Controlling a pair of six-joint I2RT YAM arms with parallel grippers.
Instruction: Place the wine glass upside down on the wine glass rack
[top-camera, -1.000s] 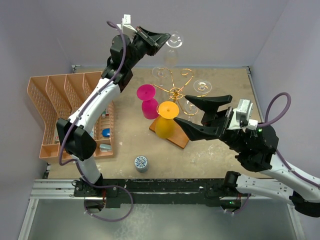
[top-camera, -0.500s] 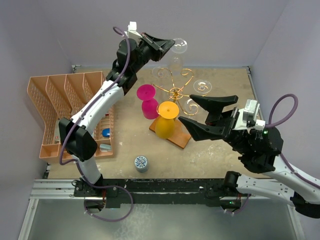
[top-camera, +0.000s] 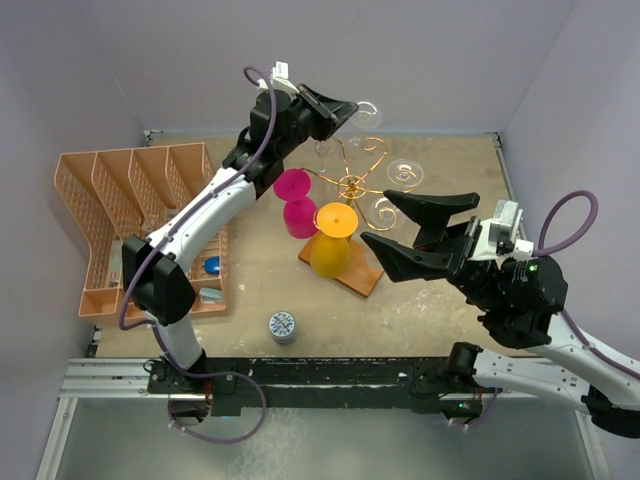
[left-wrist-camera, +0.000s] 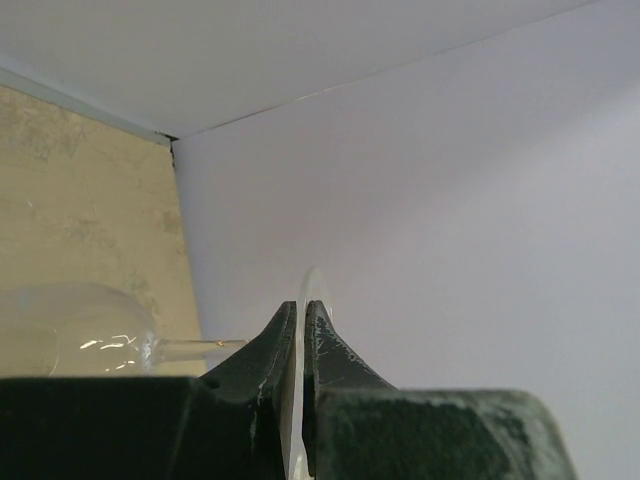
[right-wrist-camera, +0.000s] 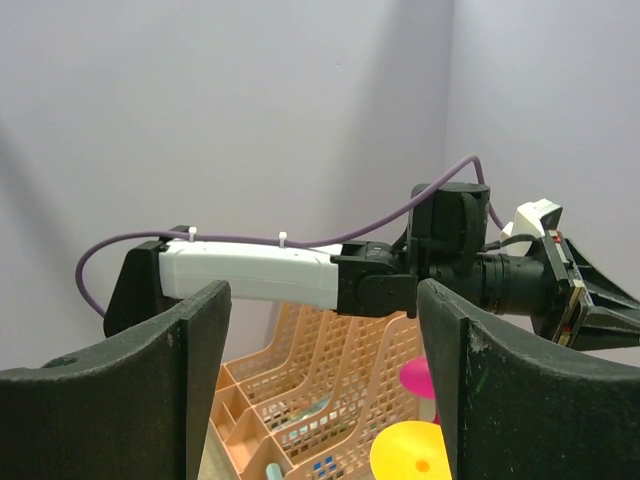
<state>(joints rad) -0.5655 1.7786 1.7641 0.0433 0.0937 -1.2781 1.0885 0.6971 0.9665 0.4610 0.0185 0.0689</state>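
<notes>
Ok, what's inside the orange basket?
A small blue thing and a pale grey one lie in the small compartments of the basket. The left arm crosses over that side, so anything beneath it is hidden.

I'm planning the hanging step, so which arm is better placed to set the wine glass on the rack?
Left. The left gripper is shut on the wine glass by its foot, at the far side of the rack. The right gripper is open and empty beside the rack.
</notes>
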